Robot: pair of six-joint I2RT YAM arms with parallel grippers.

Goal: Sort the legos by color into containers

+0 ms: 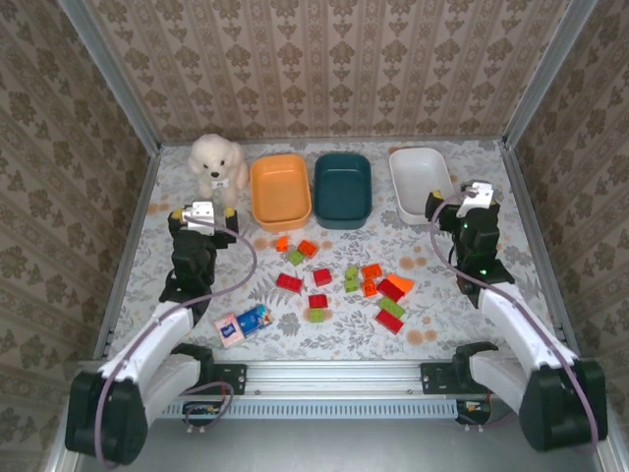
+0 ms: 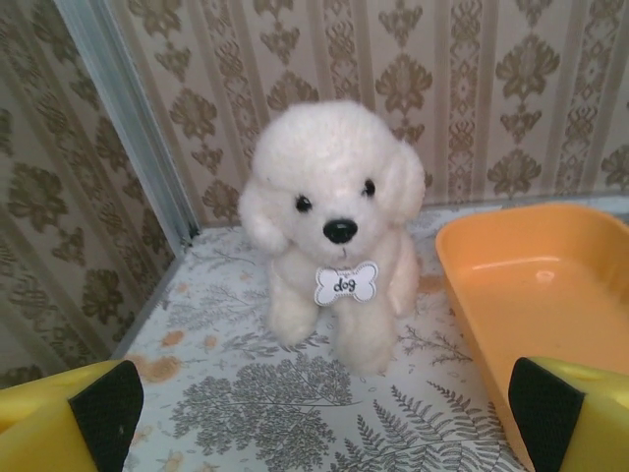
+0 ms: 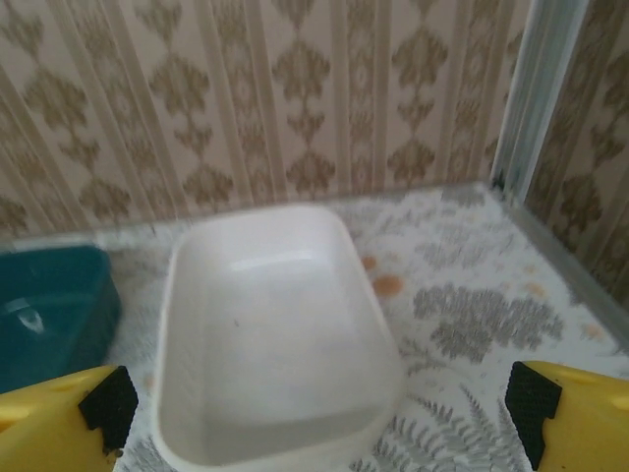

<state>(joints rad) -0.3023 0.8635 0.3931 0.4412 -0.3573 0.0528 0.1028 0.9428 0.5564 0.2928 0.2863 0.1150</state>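
Several red, orange and lime green legos lie scattered on the patterned table in front of the containers. At the back, an orange tub, a dark teal tub and a white tub stand in a row, all empty. My left gripper hovers left of the orange tub, open, with nothing between its fingers. My right gripper is just right of the white tub, also open and empty. Its wrist view looks down into the white tub, with the teal tub at the left.
A white plush dog sits at the back left, directly ahead of the left gripper. A flat pink-and-blue packet lies near the left arm. Patterned walls with metal corner posts close in the table.
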